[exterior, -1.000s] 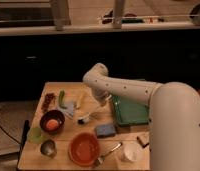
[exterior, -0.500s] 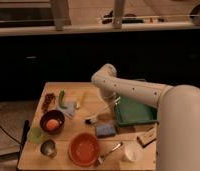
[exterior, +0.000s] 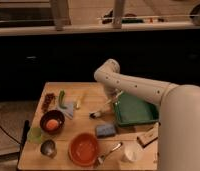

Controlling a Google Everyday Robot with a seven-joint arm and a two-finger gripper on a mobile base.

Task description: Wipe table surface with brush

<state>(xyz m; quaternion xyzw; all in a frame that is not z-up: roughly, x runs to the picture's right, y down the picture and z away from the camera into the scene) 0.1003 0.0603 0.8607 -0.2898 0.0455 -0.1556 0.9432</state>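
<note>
The table surface (exterior: 88, 92) is light tan wood and fills the lower left of the camera view. The brush (exterior: 103, 110) lies slanted near the table's middle, its dark head (exterior: 94, 115) just above the wood and its white handle rising up and to the right. My gripper (exterior: 115, 98) sits at the upper end of that handle, below the white arm's elbow (exterior: 108, 74), and is shut on the handle. The arm hides most of the gripper.
A green tray (exterior: 138, 111) lies right of the brush. A blue-grey sponge (exterior: 106, 130), orange bowl (exterior: 84, 148), metal utensil (exterior: 108, 153) and white cup (exterior: 129, 153) sit in front. A dark bowl (exterior: 52, 121), green cup (exterior: 35, 134) and metal cup (exterior: 48, 147) stand left.
The arm has swung to the right across the table toward the green tray. The brush head has shifted a little right and back with it.
</note>
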